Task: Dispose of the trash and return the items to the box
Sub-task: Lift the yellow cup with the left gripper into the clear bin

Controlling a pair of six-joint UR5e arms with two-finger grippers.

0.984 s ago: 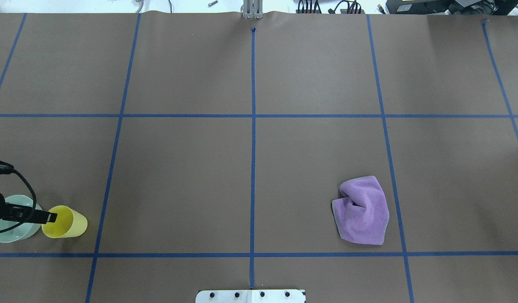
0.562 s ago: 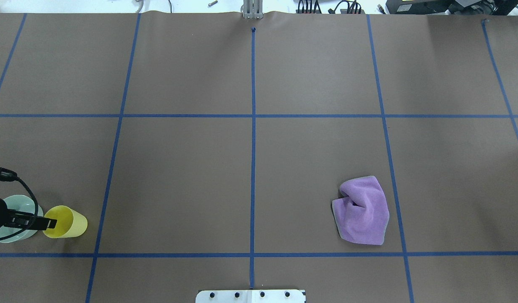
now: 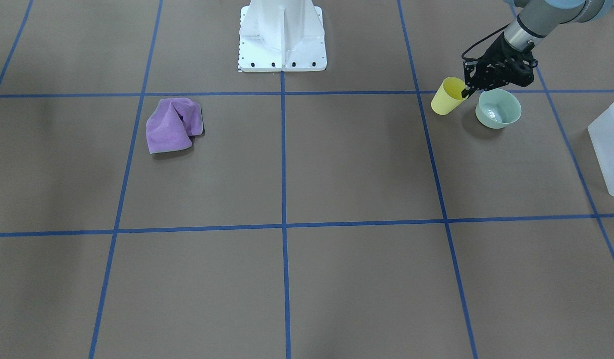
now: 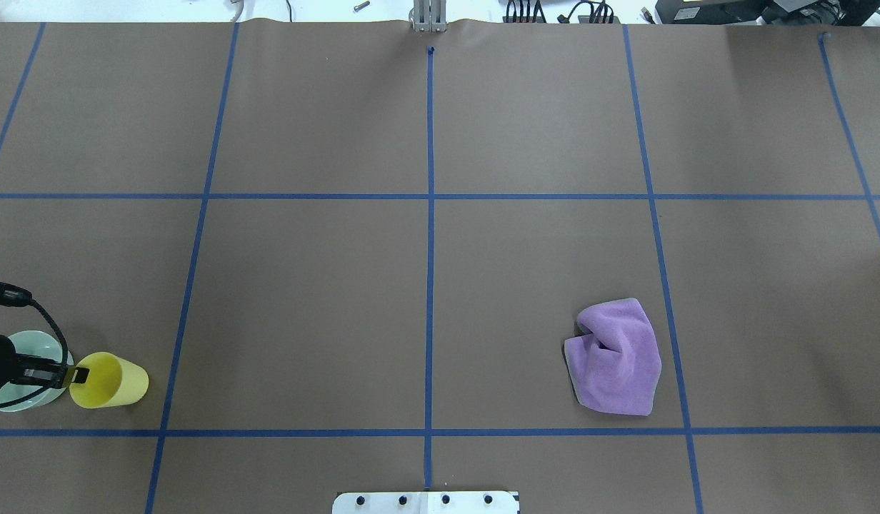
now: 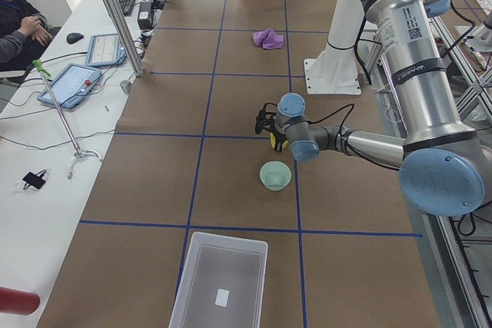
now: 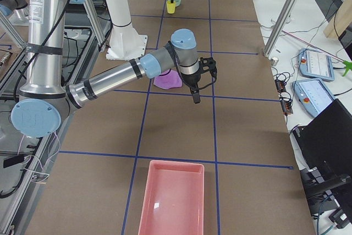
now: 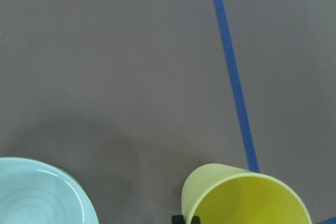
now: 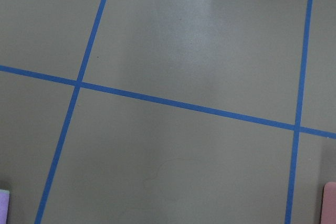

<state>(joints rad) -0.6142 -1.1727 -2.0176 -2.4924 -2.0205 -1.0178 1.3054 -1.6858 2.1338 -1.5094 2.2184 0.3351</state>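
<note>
Tapered yellow cup [image 3: 444, 102], rim pinched in left tool [image 3: 467, 92], beside pale green bowl [image 3: 499, 109]; right tool [image 6: 196, 98]: open, empty

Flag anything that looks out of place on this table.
Only the purple cloth: it lies crumpled in a heap on the robot's right side. The yellow cup and green bowl show no spill or damage.
</note>
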